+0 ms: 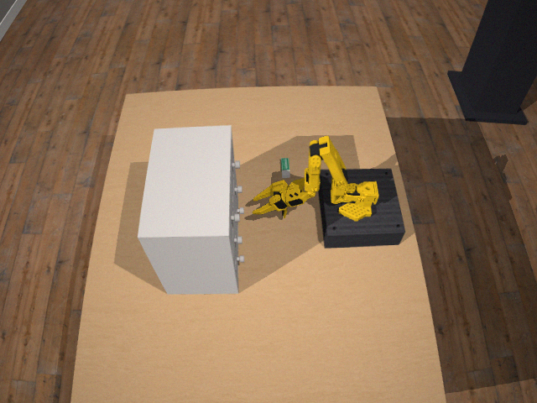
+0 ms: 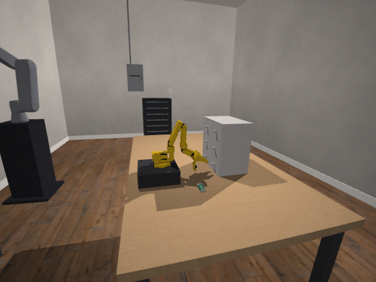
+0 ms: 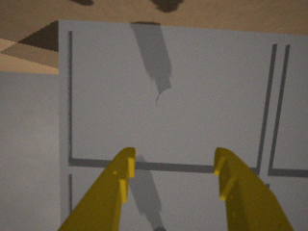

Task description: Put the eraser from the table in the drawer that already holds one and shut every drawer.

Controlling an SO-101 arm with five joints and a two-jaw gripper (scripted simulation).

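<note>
Eraser: on table, before white cabinet | gripper: just before cabinet front, jaws part-spread, nothing between | drawers: all shut in cabinet

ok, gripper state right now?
Gripper: open partway, nothing between the fingers; the eraser lies on the table.
</note>
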